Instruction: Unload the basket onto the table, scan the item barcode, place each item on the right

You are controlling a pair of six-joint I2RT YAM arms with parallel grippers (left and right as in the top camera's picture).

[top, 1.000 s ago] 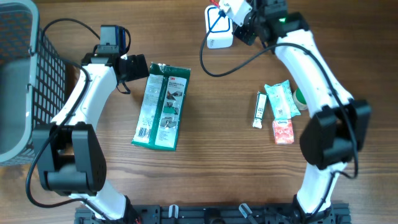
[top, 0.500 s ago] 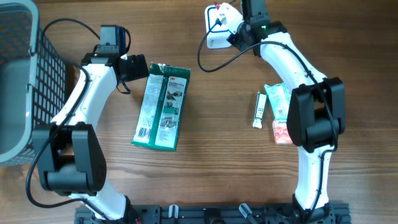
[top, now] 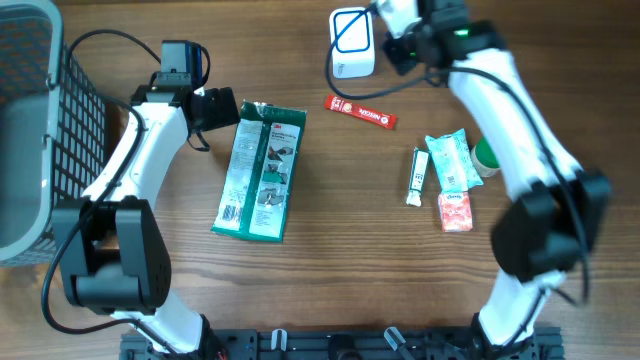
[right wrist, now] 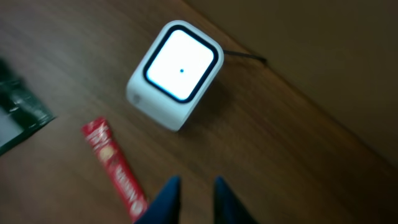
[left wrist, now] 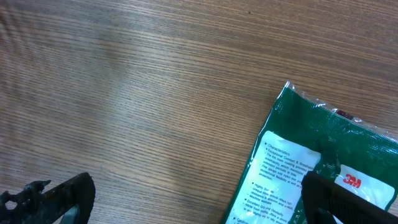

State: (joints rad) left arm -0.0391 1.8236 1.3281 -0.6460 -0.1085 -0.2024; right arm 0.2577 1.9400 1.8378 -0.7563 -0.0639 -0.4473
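Red sachet (top: 360,111) is seen loose on the worktop (top: 340,260) by the scanner (top: 351,42); left hand (left wrist: 193,193) and right hand (right wrist: 193,194) are parted.

Scanner (top: 352,42): white rounded box, dark-rimmed window lit white with a small dot at its centre. It sits on the bench near the far edge, window facing up, with a dark cable running off its back. Sachet (top: 360,112): slim red stick pack with pale print. It lies flat and loose on the bench, near the scanner on its near side, not touching it. Long axis is skewed, left end closest to the scanner, right end angled away. Can't read the print or find a barcode; wrist view is blurred.
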